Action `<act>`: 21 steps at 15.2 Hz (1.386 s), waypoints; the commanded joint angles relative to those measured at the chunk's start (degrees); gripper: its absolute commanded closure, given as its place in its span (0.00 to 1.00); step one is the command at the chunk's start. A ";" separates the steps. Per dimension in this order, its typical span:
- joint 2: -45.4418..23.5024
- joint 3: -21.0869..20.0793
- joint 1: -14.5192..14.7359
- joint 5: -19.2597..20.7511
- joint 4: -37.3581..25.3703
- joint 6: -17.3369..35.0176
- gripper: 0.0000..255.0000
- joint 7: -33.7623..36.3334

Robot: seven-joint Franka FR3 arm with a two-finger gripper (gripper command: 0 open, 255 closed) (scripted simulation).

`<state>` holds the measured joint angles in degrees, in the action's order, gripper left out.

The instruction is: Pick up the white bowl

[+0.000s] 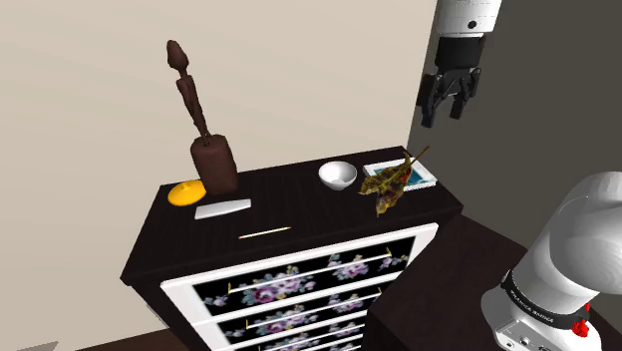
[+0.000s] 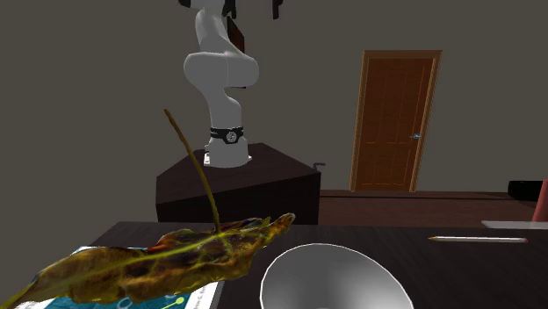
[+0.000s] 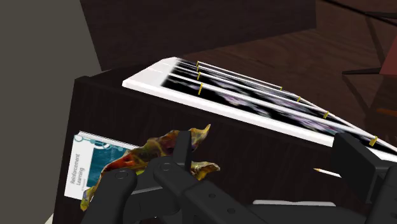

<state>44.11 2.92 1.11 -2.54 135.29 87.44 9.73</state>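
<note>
The white bowl (image 1: 337,175) stands upright on the dark dresser top (image 1: 289,204), toward the shoulder view's right. It fills the foreground of the second exterior view as a plain white bowl (image 2: 329,279). My black gripper (image 1: 446,112) hangs high in the air, above and to the right of the bowl, over the dresser's right end. Its fingers stand apart with nothing between them. In the wrist view the gripper (image 3: 234,164) looks down on the dried leaf (image 3: 159,153) and the dresser's edge.
A dried brown leaf (image 1: 389,183) lies on a blue-white book (image 1: 419,175) just right of the bowl. A tall brown sculpture (image 1: 207,145), an orange object (image 1: 186,192), a white flat piece (image 1: 222,208) and a thin stick (image 1: 264,232) share the top. Floral drawers (image 1: 299,289) face front.
</note>
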 commanded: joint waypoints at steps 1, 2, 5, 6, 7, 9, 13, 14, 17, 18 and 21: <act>0.00 0.00 0.00 0.00 0.00 0.00 0.00 0.00; -1.06 0.05 0.11 0.16 0.84 2.23 0.00 -0.45; -4.74 0.21 0.43 0.57 2.87 8.94 0.00 -1.75; -6.13 0.27 0.54 0.69 3.37 11.17 0.00 -2.17; -7.60 0.32 0.65 0.80 3.79 13.39 0.00 -2.58; -10.75 0.45 0.89 0.99 4.36 17.79 0.00 -3.40; -17.85 0.69 1.37 1.24 4.42 26.30 0.00 -4.98; -19.76 0.74 1.49 1.27 4.21 28.34 0.00 -5.38; -25.74 0.88 1.84 1.30 3.06 34.19 0.00 -6.54; -27.80 0.91 1.95 1.28 2.49 36.03 0.00 -6.93; -34.12 0.97 2.25 1.16 0.30 41.19 0.00 -8.09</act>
<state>12.24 3.82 3.28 -1.35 136.16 126.52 2.13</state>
